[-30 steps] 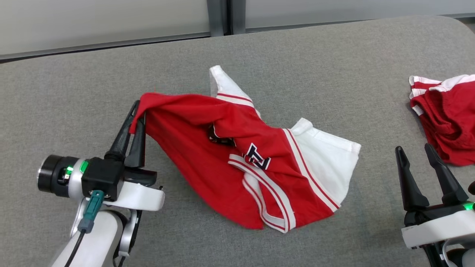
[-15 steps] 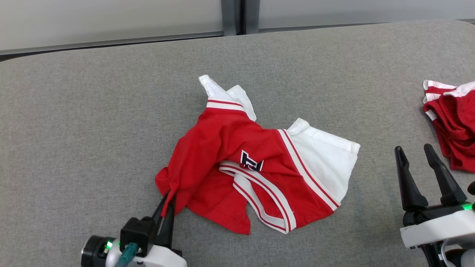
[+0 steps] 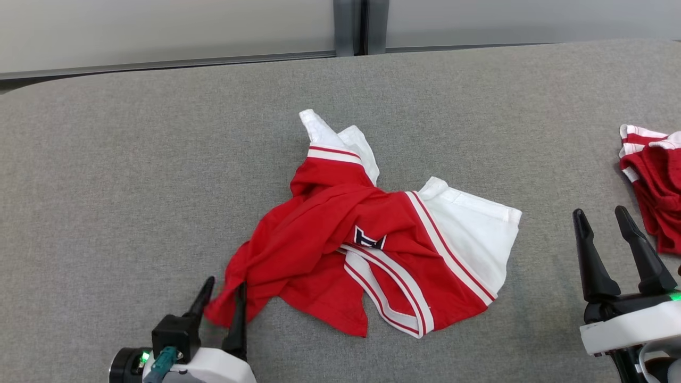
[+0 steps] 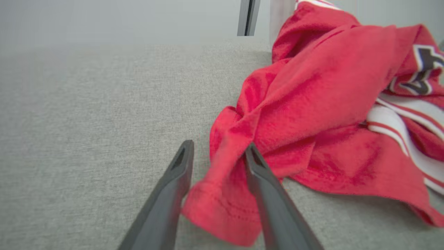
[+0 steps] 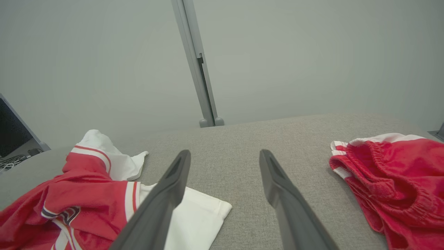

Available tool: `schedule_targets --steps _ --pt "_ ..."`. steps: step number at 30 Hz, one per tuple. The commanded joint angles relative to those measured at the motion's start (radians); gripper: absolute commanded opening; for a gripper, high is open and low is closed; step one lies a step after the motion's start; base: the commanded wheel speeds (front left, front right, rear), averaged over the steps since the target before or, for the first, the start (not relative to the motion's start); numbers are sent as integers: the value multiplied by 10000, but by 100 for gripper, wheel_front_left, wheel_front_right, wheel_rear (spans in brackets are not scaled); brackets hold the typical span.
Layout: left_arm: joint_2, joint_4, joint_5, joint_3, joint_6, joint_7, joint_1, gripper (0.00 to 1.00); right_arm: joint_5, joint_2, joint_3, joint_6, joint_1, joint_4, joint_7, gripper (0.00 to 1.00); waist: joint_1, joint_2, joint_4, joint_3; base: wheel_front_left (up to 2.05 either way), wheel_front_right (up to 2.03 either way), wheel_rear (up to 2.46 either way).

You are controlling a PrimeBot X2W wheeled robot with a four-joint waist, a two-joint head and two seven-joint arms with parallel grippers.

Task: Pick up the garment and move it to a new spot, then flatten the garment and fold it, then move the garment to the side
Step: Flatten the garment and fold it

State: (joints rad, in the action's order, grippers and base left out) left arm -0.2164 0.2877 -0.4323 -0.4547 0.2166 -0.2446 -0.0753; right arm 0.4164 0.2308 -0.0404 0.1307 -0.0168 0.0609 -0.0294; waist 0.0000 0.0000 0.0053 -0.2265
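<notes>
Garment: a red cotton sports jersey with white sleeves and red-and-white striped trim, crumpled at the middle of the grey fabric-covered table.
Look: the red body is bunched into diagonal folds; a white-outlined dark letter patch shows in the folds, with a striped neckband looping below it.
Sleeves: one white sleeve lies flat toward the table's right side; the other pokes up toward the table's far edge.
Hem corner: in the left wrist view the jersey trails a stitched red corner toward the table's near edge, between two dark fingers.
Left gripper: low at the table's near edge, fingers parted; the red corner lies slack between them, brushing one finger, not clamped.
Right gripper: wide open and holding nothing, at the table's near right; in its own view the jersey lies to one side.
Also on the table: rumpled red shorts with white stripes at the right edge, elastic waist visible from the right wrist.
Change over the last second: the left gripper, then shut on the raised hem further up the table, has drawn it toward the near edge and let its fingers part; the red body has gathered into folds.
Unchanged: the right gripper has stayed put, fully open.
</notes>
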Motion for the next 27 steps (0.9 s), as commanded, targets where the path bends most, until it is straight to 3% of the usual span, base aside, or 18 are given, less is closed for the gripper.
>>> schedule_targets --steps 1,14,27 --pt "-57 -118 27 118 -20 -69 -172 100 -64 33 40 0 106 59 9 100 0 0 10 58 0 0 0" --pt "-181 -2875 369 1706 235 -211 19 100 -340 68 260 0 430 427 313 100 0 0 22 854 0 0 0" --pt "-750 -3327 -10 1872 280 843 647 100 -529 106 26 0 937 626 757 100 0 0 -237 1682 0 0 0"
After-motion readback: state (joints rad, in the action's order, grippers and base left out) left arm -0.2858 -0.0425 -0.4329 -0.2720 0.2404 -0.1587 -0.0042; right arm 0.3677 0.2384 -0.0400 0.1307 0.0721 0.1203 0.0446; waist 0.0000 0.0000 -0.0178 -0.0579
